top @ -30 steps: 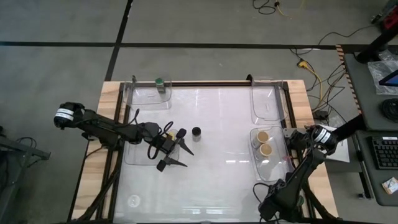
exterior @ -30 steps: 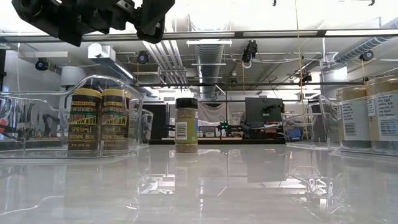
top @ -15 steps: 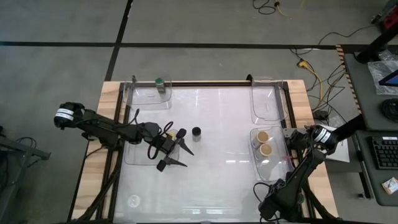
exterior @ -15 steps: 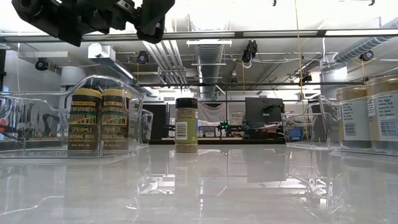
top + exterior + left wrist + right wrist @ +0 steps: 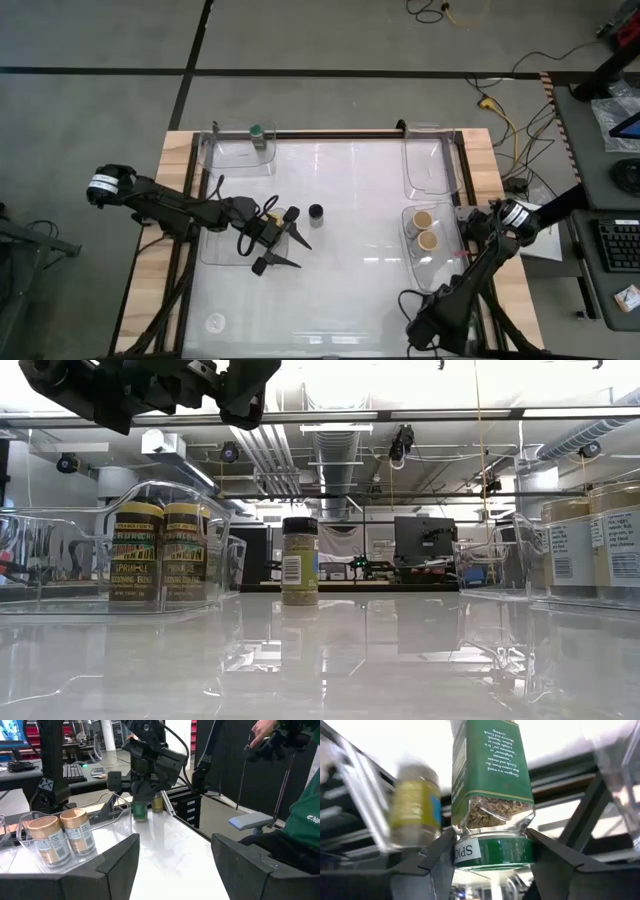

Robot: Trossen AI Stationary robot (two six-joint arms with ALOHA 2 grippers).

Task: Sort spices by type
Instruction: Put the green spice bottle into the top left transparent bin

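Note:
My right gripper (image 5: pixel 492 842) is shut on a green-lidded spice jar (image 5: pixel 490 780) over the table's near right corner; the left wrist view shows that jar (image 5: pixel 139 810) below the right gripper (image 5: pixel 143 782), beside a yellowish jar (image 5: pixel 157 802). My left gripper (image 5: pixel 277 240) is open, hovering left of a black-lidded jar (image 5: pixel 316 212) standing on the table (image 5: pixel 350 290). A green-lidded jar (image 5: pixel 257 133) stands in the far left tray. Two tan-lidded jars (image 5: pixel 425 229) stand in the right tray. Two yellow-lidded jars (image 5: pixel 160 550) stand in a left tray. My right gripper pinches the green lid (image 5: pixel 492 855) at the jar's top between its two fingers (image 5: pixel 440 857), one on either side. The fingers come from above, pointing down. The jar hangs upright below them; whether its base touches the table, I cannot tell.
Clear plastic trays sit at the far left (image 5: pixel 240 155), far right (image 5: pixel 430 165) and right (image 5: pixel 432 265) of the table. A person in green (image 5: pixel 300 815) sits beyond the near right corner. Bare table lies between the black-lidded jar and the right tray.
The forward end of my right arm has shifted a little toward the table's left edge along its near side. My left arm and the jars on the table have kept still.

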